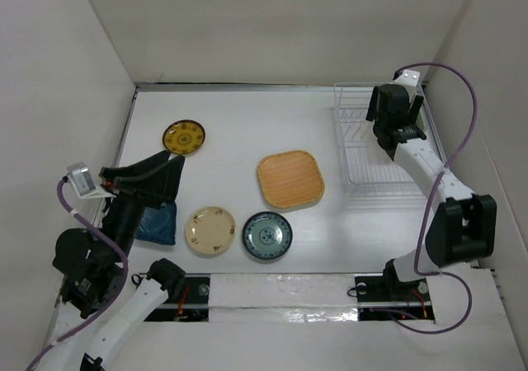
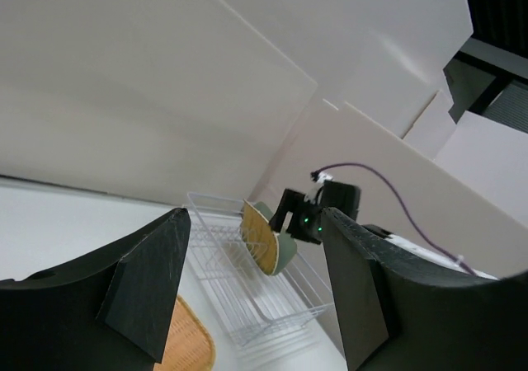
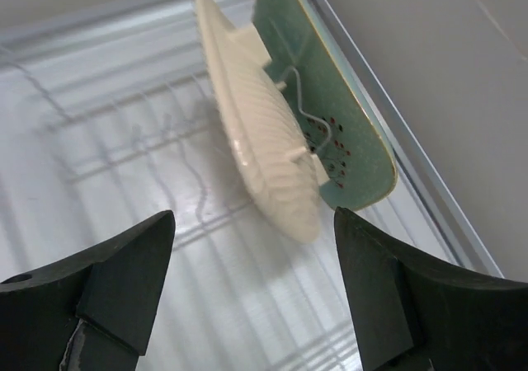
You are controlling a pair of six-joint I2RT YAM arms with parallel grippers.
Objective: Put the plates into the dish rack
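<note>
The white wire dish rack [image 1: 371,161] stands at the back right. In the right wrist view a tan woven plate [image 3: 264,140] and the pale green rectangular plate [image 3: 342,115] stand upright in its slots. My right gripper [image 1: 397,130] hovers above them, open and empty [image 3: 253,214]. On the table lie the yellow patterned plate [image 1: 183,137], the second tan square plate [image 1: 289,179], the cream plate [image 1: 209,229] and the teal-blue plate [image 1: 266,235]. My left gripper [image 1: 163,179] is open and empty at the left, raised and pointing towards the rack [image 2: 247,293].
A dark blue cloth [image 1: 157,223] lies beside the cream plate, under my left gripper. White walls close in the table at the back and on both sides. The rack stands close to the right wall.
</note>
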